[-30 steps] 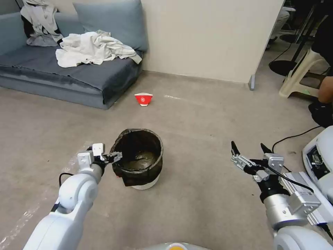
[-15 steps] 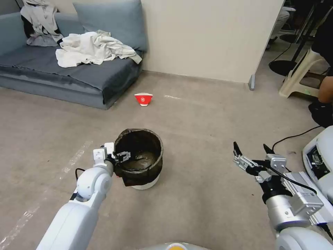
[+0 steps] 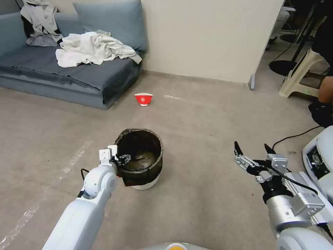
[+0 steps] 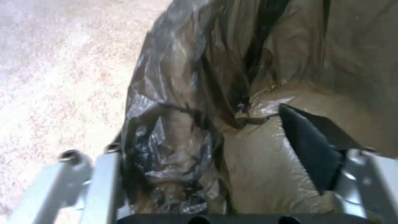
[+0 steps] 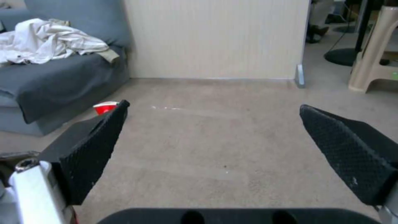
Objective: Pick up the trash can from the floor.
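- Head view: trash can (image 3: 140,161) upright on the floor (image 3: 194,125), same spot as a second ago. Left gripper (image 3: 122,159) now further in over the near-left rim than before, jaws straddling the bagged edge.
- Right gripper (image 3: 252,150) idle off to the right, barely shifted, jaws wide apart, holding nothing.
- Left wrist view: rim with dark bag (image 4: 199,124) between the spread jaws, not yet clamped.
- Right wrist view: open jaws over bare floor, red bowl (image 5: 105,108) by the sofa (image 5: 49,81).

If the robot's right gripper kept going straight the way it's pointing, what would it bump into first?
Probably nothing soon. The right gripper is open and points over bare floor toward the far wall; depth is hard to judge.
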Robot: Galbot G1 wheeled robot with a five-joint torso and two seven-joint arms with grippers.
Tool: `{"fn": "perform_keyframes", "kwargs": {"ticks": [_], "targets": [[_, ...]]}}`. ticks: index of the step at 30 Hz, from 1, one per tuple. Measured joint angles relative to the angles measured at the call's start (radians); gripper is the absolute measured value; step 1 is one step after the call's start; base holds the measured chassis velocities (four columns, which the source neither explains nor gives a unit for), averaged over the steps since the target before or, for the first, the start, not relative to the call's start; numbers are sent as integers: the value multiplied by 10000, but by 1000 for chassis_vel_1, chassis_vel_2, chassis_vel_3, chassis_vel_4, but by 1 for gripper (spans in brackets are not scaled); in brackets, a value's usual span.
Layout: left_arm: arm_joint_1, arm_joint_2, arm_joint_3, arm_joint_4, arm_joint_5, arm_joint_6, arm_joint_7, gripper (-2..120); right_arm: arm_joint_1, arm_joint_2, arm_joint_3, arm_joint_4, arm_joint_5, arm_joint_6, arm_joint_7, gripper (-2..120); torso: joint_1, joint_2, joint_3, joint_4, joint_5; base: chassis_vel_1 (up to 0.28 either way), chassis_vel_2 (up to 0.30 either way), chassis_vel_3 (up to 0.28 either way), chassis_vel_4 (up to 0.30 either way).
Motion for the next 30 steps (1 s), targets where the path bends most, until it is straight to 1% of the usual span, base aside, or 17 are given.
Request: {"fn": "perform_keyframes", "kwargs": {"ticks": [2, 3, 5, 6, 7, 9, 10, 14, 17, 18, 19, 21, 22, 23, 26, 28, 30], "targets": [[-26, -4, 1, 58, -39, -29, -48, 52, 6, 13, -16, -7, 5, 12, -20, 100, 0, 1, 0, 0, 3, 0, 0, 0, 0], [-26, -4, 1, 58, -39, -29, -48, 52, 6, 13, -16, -7, 5, 12, -20, 100, 0, 1, 0, 0, 3, 0, 0, 0, 0], [-47, -5, 14, 104, -69, -100, -147, 40, 8, 15, -21, -7, 6, 18, -27, 100, 0, 0, 0, 0, 5, 0, 0, 0, 0], [-47, -5, 14, 104, -69, -100, -147, 40, 8, 15, -21, -7, 6, 18, -27, 100, 0, 0, 0, 0, 5, 0, 0, 0, 0], [-51, -5, 24, 111, -80, -140, -199, 37, 8, 16, -23, -7, 6, 23, -28, 100, 0, 1, 0, 1, 5, 0, 0, 0, 0], [-52, -5, 23, 115, -87, -186, -236, 28, 3, 16, -24, -7, 7, 32, -29, 100, 0, 1, 0, 2, 5, 0, 0, 0, 0], [-51, -5, 23, 115, -87, -215, -244, 22, 0, 17, -23, -4, 8, 35, -29, 100, 0, 1, 0, 2, 4, 0, 0, 0, 0], [-42, -2, 24, 109, -88, -250, -245, 17, -2, 15, -21, 6, 8, 36, -29, 100, 0, 0, 0, 1, 4, 0, 0, 0, 0], [-5, 3, 49, 49, -111, -363, -214, 5, -3, 9, -21, 17, 10, 39, -30, 100, 0, 1, 0, -1, 0, 0, 0, 0, 0], [-5, 3, 49, 49, -111, -363, -214, 5, -3, 9, -21, 17, 10, 39, -30, 100, 0, 1, 0, -1, 0, 0, 0, 0, 0], [20, 9, 58, 17, -116, -490, -160, 5, -4, 7, -23, 19, 10, 39, -30, 100, 0, 1, 0, -3, 0, 0, 0, 0, 0], [148, 67, 68, -28, -47, -1179, 93, 5, -3, -4, -34, 21, 9, 39, -31, 100, 0, 0, 0, -3, -3, 0, 0, 0, 0], [148, 67, 68, -28, -47, -1179, 93, 5, -3, -4, -34, 21, 9, 39, -31, 100, 0, 0, 0, -3, -3, 0, 0, 0, 0], [241, 113, 68, -59, 23, -1690, 333, 5, 2, -6, -38, 21, 7, 38, -32, 100, 0, 0, 1, -2, -1, 0, 0, 0, 0], [545, 212, -53, -230, 287, -2686, 931, 3, 30, -3, -61, 5, 4, 29, -32, 100, 0, 0, 0, 0, 2, 0, 0, 0, 0], [599, 230, -79, -265, 329, -2808, 1022, 3, 35, -3, -62, -3, 3, 25, -32, 100, 0, 0, 0, 1, 2, 0, 0, 0, 0], [1078, 365, -349, -716, 437, -3549, 1742, 3, 104, -13, -66, -73, 3, 6, -32, 100, 0, 0, 0, -2, 1, 0, 0, 0, 0]]}}
